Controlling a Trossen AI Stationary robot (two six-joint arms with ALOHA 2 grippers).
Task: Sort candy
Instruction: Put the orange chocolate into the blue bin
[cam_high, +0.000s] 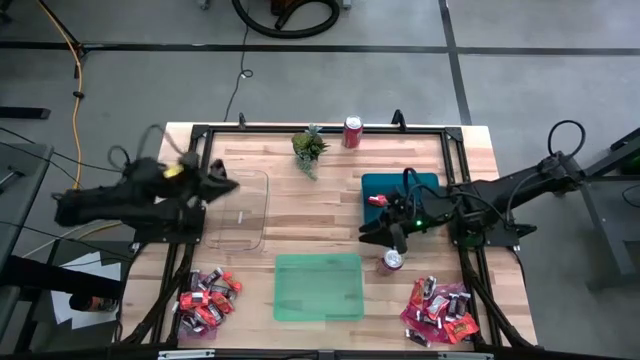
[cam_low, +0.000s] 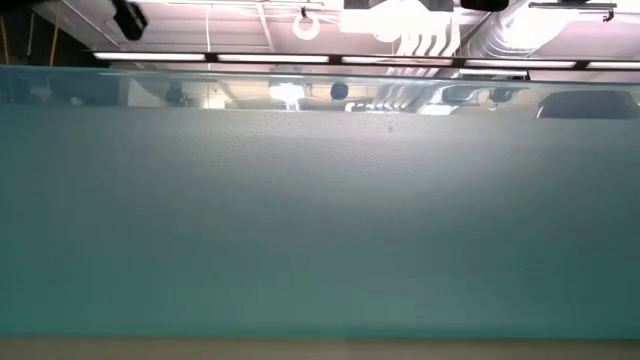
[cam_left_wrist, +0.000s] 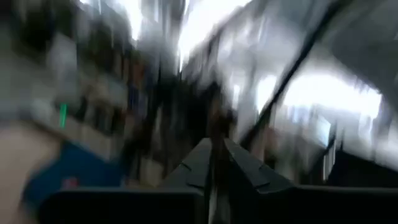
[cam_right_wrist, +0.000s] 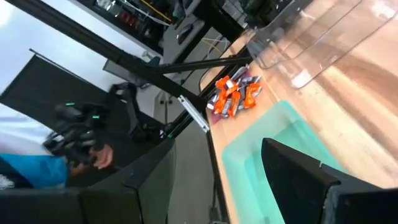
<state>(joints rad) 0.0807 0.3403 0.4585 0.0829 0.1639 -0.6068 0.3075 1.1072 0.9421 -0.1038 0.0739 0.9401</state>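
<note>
A wooden table (cam_high: 300, 210) carries three trays: clear (cam_high: 240, 210), green (cam_high: 318, 287) and blue (cam_high: 400, 188). Candy sits in two heaps at the near corners, left (cam_high: 207, 298) and right (cam_high: 440, 310), so each arm probably has its own supply. One red piece (cam_high: 376, 200) lies in the blue tray. The right gripper (cam_high: 378, 232) hangs just beside that tray, jaws wide and empty. The left gripper (cam_high: 225, 184), fingers nearly together, is at the clear tray's edge.

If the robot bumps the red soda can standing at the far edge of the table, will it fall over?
Probably, yes. The red soda can stands upright and looks taller than it is wide, so a sideways bump could likely tip it. Being round, it might then roll across the smooth wooden table. Whether it is full or empty cannot be told, so its weight is a guess.
</note>
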